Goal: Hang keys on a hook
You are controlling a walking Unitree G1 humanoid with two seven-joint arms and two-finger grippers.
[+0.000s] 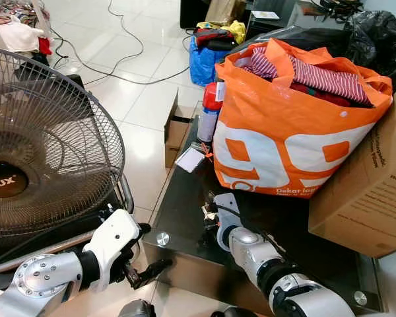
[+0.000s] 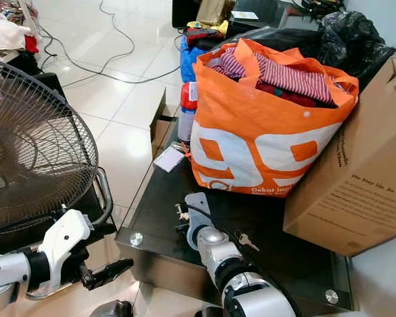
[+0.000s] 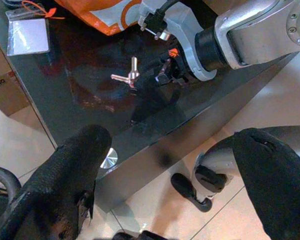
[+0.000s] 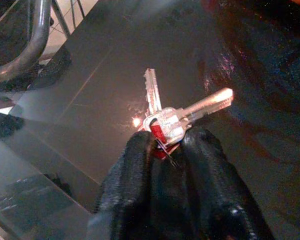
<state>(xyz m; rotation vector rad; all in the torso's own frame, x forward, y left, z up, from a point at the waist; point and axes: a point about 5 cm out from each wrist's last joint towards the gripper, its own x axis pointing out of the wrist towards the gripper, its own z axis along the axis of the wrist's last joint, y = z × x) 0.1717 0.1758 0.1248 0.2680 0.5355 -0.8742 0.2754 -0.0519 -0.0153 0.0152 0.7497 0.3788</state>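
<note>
The right pincer [image 4: 165, 145] was pressed together on the keys [image 4: 176, 118], which were pinched at their heads beside a small red tag. Two silver key blades were seen fanned out beyond the fingertips [image 4: 138, 150], just above the dark glass worktop [image 1: 185, 211] near its front edge. In the left wrist view the same keys [image 3: 126, 76] were held low over the glass, with their reflection visible beneath. The right arm [image 1: 264, 261] was extended across the front of the worktop.

The left pincer [image 1: 148, 271] was positioned below and in front of the worktop's corner, over the tiled floor [image 1: 145, 99]. Its two black fingers [image 3: 70, 170] were spread wide apart and nothing was held between them.

On the worktop an orange bag [image 1: 284, 132] filled with striped clothing was placed, with a cardboard box [image 1: 369, 198] touching it on the robot's right. A spray can [image 1: 210, 112] with a red cap was stood just beside the bag on the robot's left, and a clear badge holder [image 1: 189, 159] was laid flat near it. A standing fan [image 1: 46, 139] was located on the floor at the robot's left.
</note>
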